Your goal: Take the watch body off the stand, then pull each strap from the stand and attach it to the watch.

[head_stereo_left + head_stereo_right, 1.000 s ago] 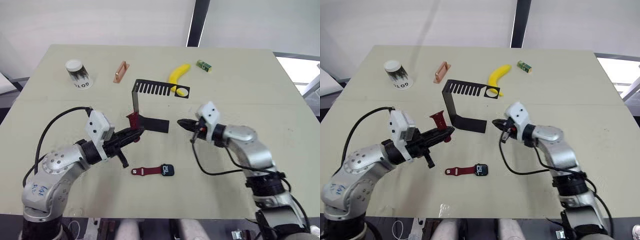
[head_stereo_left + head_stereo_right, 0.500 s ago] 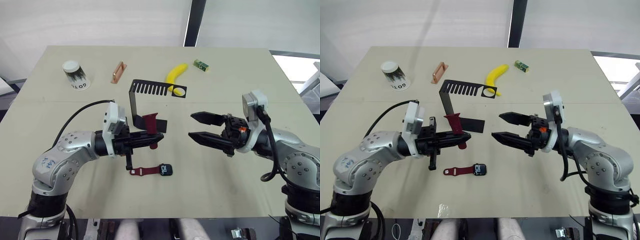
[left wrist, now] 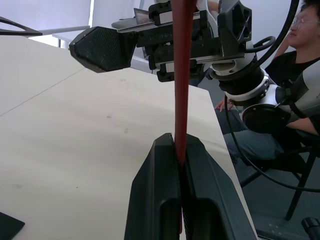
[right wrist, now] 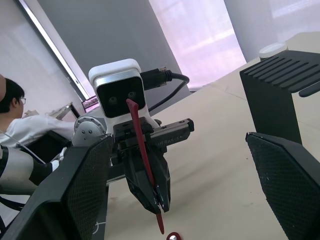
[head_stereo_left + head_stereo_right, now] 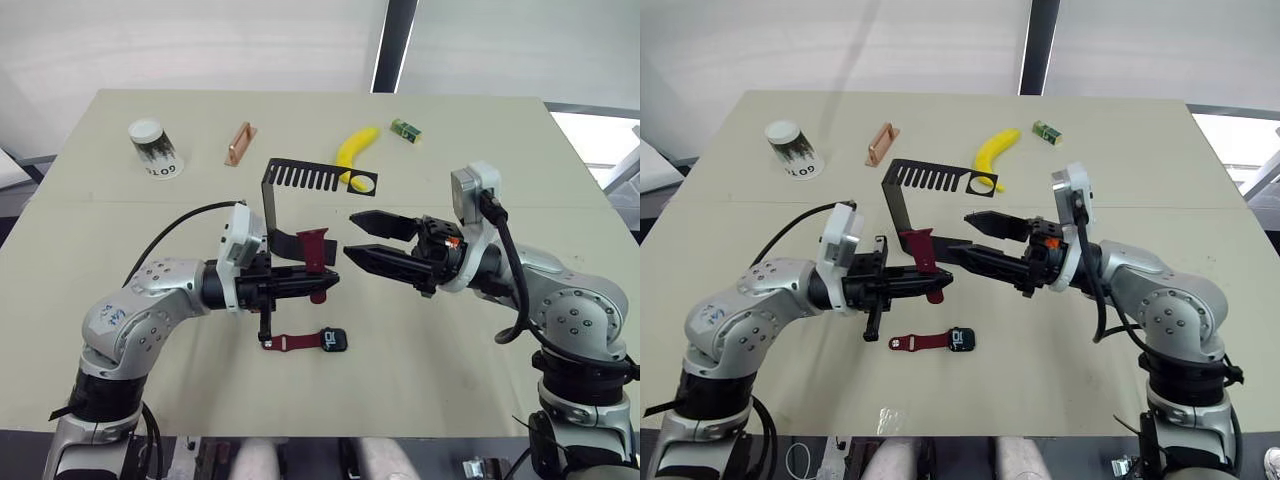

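cup (image 5: pixel 154 148): "GOTO" print | left hand (image 5: pixel 318 283): grips strap (image 5: pixel 312 247)

Two dark red straps (image 5: pixel 311 247), one watch body (image 5: pixel 334 340), stand (image 5: pixel 318 177), banana (image 5: pixel 356 148), paper cup (image 5: pixel 153 148), copper bar (image 5: pixel 239 143), green box (image 5: pixel 405 129).

Silver arms, black cables, seemingly blue markings.
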Available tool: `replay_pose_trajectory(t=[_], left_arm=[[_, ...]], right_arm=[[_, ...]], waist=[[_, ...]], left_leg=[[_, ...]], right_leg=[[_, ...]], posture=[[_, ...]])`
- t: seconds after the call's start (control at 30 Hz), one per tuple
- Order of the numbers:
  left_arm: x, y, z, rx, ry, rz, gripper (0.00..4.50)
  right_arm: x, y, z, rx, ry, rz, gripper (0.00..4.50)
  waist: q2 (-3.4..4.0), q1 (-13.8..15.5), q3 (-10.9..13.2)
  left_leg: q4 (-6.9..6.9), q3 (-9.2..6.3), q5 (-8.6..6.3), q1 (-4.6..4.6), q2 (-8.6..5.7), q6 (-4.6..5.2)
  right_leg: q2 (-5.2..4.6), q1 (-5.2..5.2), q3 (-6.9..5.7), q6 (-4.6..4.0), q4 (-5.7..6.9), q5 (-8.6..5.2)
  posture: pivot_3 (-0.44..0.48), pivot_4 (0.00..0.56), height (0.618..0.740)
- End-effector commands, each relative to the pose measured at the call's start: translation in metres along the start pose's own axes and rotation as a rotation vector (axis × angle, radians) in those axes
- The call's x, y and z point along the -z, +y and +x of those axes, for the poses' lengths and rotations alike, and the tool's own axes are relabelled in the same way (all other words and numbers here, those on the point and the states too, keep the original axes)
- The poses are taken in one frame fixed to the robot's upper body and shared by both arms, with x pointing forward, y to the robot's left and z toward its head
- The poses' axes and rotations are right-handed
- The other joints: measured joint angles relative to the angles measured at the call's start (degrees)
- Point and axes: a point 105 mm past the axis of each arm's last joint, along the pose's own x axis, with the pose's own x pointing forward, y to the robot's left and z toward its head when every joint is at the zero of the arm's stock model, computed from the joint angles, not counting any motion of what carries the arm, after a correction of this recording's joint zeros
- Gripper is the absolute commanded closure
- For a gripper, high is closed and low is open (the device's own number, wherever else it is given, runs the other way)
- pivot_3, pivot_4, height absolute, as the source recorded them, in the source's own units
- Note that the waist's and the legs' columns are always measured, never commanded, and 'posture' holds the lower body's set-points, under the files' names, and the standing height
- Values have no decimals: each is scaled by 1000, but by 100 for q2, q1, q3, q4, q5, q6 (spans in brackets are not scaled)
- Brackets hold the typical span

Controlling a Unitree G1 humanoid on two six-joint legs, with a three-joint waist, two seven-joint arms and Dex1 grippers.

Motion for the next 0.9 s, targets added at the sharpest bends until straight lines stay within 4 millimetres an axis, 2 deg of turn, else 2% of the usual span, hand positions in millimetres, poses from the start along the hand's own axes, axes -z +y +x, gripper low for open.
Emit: replay_pose_trajectory(t=[0.03, 0.47, 0.57, 0.6, 0.9], left_arm=[[-3, -2, 6, 25, -22, 9, 4500], [-3, 3, 15, 35, -34, 16, 4500], [-4, 3, 17, 37, -35, 19, 4500], [-4, 4, 17, 37, -37, 20, 4500], [-6, 7, 19, 31, -53, 27, 4500]], right_arm=[[-2, 9, 8, -39, -23, -11, 10], [1, 11, 19, -54, -32, -24, 10], [-3, 12, 20, -58, -44, -30, 727], [-3, 11, 21, -55, -43, -39, 1109], [-2, 11, 25, -50, -37, -61, 1109]], waist=[[0, -7, 0], [0, -5, 0], [0, -1, 0], [0, -2, 0], [0, -2, 0]], left_leg=[[0, 0, 0, 0, 0, 0], [1, 0, 0, 0, 0, 0], [2, 0, 0, 0, 0, 0], [2, 0, 0, 0, 0, 0], [2, -1, 0, 0, 0, 0]], right_leg=[[0, -1, 0, 0, 0, 0], [0, -3, 0, 0, 6, 0], [0, -3, 0, 0, 8, 0], [-1, -3, 0, 0, 8, 0], [0, -3, -1, 0, 9, 0]], posture=[[0, 150, 740], [0, 150, 740], [0, 150, 740], [0, 150, 740], [0, 150, 740]])
